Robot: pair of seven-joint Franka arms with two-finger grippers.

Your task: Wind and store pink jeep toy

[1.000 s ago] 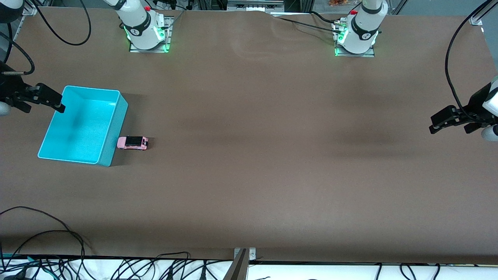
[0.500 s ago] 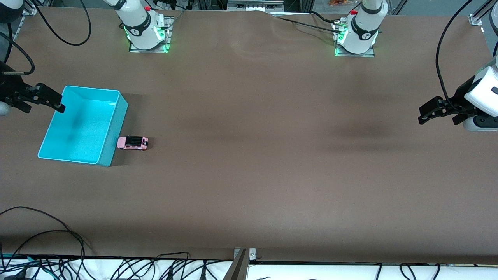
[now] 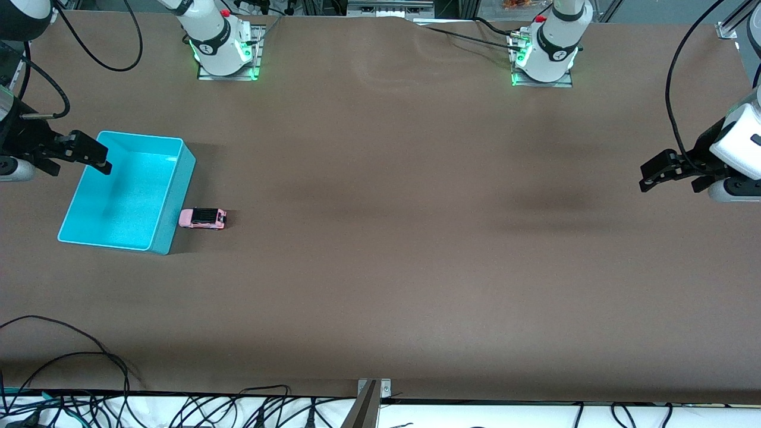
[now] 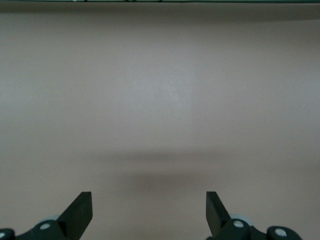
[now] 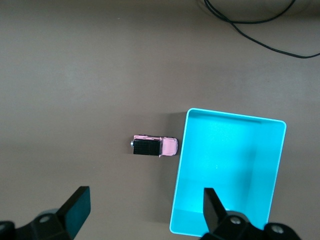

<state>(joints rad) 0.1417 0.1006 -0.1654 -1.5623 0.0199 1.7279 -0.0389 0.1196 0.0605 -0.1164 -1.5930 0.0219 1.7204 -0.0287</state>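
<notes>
Both hands' wrists are cut off; pink jeep toy (image 3: pixel 203 218) shows whole.

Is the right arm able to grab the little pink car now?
Probably yes. The right gripper is open above the turquoise bin, and the pink jeep toy sits uncovered beside the bin.

Right pincer (image 3: pixel 95 156) open, aloft; left pincer (image 3: pixel 654 175) open, aloft.

Both arms are glossy white with black joint bands, each base ringed by green light and topped with a red button. Black cables loop from the wrists. The right tool (image 3: pixel 89 157) and left tool (image 3: pixel 654 176) are black, with flat black fingers (image 4: pixel 80 212).
</notes>
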